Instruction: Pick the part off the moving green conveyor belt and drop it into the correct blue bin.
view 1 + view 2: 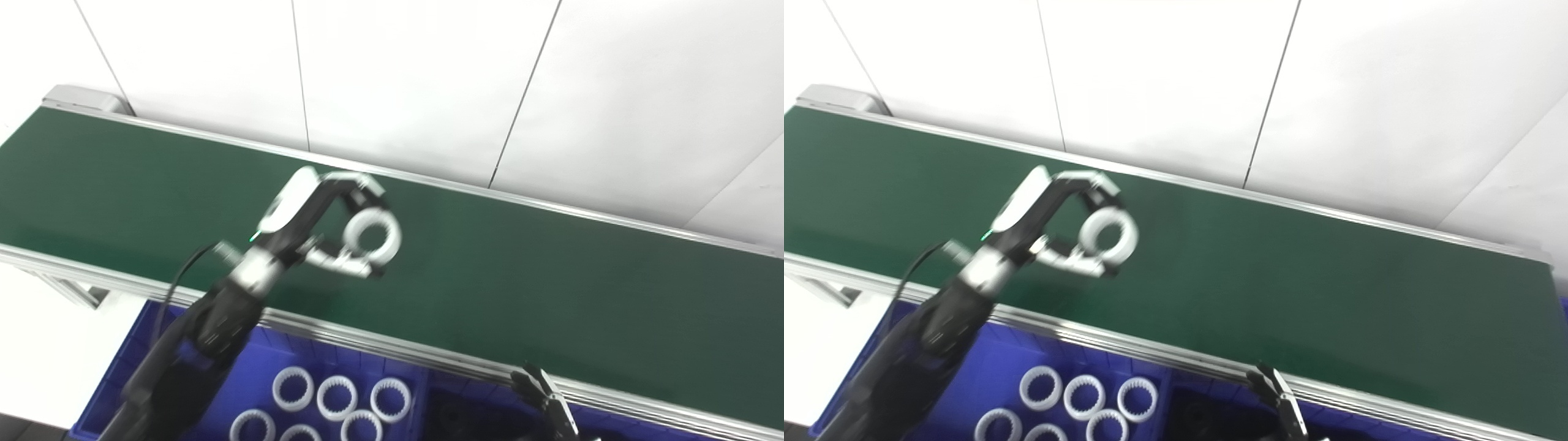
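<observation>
A white ring-shaped part (372,236) is pinched between the fingers and thumb of my left hand (331,226) over the green conveyor belt (551,288). It also shows in the right eye view (1108,236). Whether the ring touches the belt I cannot tell. A blue bin (131,361) below the belt's near rail holds several white toothed rings (335,398). Only the fingertips of my right hand (545,398) show at the bottom edge, near the rail, fingers apart and holding nothing that I can see.
A second blue bin (465,416) to the right holds dark parts. The belt's metal near rail (392,346) runs between belt and bins. A white panelled wall stands behind the belt.
</observation>
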Tool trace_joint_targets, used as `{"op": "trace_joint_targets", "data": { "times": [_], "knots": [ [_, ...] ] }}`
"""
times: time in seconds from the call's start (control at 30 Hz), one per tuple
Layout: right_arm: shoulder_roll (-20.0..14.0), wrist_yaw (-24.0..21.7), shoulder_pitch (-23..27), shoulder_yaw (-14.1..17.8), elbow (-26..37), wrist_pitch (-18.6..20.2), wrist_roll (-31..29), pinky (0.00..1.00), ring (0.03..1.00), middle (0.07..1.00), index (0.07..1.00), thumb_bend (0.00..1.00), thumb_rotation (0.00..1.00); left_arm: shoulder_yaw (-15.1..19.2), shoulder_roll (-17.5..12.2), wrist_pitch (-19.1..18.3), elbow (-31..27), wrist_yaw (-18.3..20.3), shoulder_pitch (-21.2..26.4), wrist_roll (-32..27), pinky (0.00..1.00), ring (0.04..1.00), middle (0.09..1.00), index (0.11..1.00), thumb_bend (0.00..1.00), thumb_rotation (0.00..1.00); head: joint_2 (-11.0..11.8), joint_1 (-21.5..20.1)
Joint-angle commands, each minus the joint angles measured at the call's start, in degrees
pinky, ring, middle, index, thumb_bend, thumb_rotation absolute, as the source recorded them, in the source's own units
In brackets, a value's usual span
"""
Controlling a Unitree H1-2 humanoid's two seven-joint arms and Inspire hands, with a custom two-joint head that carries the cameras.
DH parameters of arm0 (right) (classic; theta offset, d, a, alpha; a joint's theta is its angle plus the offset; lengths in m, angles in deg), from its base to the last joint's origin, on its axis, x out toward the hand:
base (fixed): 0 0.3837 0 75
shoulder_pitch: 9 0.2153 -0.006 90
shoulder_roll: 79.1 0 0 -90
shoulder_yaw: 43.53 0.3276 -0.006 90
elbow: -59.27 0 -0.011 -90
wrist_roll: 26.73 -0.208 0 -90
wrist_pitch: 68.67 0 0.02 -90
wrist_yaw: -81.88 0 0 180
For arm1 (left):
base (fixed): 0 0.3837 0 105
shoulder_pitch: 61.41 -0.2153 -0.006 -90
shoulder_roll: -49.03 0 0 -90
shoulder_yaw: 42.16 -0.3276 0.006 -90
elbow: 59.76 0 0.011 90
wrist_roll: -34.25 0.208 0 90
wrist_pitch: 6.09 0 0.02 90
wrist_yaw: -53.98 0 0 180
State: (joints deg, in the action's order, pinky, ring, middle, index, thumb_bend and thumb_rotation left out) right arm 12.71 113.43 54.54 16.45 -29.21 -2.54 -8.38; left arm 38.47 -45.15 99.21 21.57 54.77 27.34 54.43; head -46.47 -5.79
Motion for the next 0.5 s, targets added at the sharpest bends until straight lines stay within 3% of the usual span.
{"op": "trace_joint_targets", "data": {
  "times": [0.0, 0.03, 0.07, 0.13, 0.23, 0.3, 0.47],
  "knots": [
    [1.3, -2.5, -1.3, 1.4, 3.1, -2.6, 0.6, 0.75, 0.771, 0.795, 0.858, 0.93, 0.4, 1.1, -1.3, 4.4, -2.6, 0.1, -1.9, -1.7, 0.44, 0.42, 0.507, 0.526, 0.5, 0.0, -2.1, -1.5],
    [1.7, -3.5, -1.7, 2.1, 3.6, -2.4, 0.8, 0.76, 0.781, 0.803, 0.867, 0.91, 0.41, 1.3, -1.5, 5.2, -2.6, 0.3, -3.0, -2.0, 0.45, 0.423, 0.511, 0.52, 0.5, 0.0, -2.1, -1.5],
    [2.3, -4.3, -1.9, 2.9, 4.1, -2.3, 1.1, 0.77, 0.787, 0.807, 0.872, 0.91, 0.42, 1.3, -1.5, 6.3, -2.3, 0.2, -4.6, -1.4, 0.46, 0.425, 0.513, 0.517, 0.5, 0.0, -4.0, -2.7],
    [3.4, -6.0, -2.3, 4.3, 5.0, -1.7, 1.4, 0.77, 0.79, 0.812, 0.875, 0.87, 0.39, 1.2, -1.5, 8.7, -1.3, -0.1, -7.0, -0.2, 0.42, 0.41, 0.514, 0.527, 0.5, 0.0, -5.0, -3.7],
    [4.8, -8.4, -2.6, 6.1, 6.4, -0.3, 2.1, 0.77, 0.795, 0.818, 0.879, 0.85, 0.38, -0.7, -2.0, 11.0, 1.7, 0.9, -10.4, -2.0, 0.41, 0.407, 0.511, 0.533, 0.5, 0.0, -6.8, -4.5],
    [5.6, -9.8, -2.8, 7.2, 7.1, 0.2, 2.2, 0.76, 0.785, 0.813, 0.877, 0.84, 0.37, -1.8, -1.9, 11.3, 2.8, 1.3, -12.0, -1.8, 0.46, 0.434, 0.508, 0.513, 0.5, 0.0, -7.6, -4.7],
    [7.0, -13.2, -3.6, 9.5, 8.7, 1.0, 1.9, 0.78, 0.787, 0.815, 0.878, 0.84, 0.37, -4.0, -2.5, 11.4, 3.4, 3.0, -15.2, 1.5, 0.41, 0.402, 0.497, 0.541, 0.5, 0.0, -8.9, -4.7]
  ]
}}
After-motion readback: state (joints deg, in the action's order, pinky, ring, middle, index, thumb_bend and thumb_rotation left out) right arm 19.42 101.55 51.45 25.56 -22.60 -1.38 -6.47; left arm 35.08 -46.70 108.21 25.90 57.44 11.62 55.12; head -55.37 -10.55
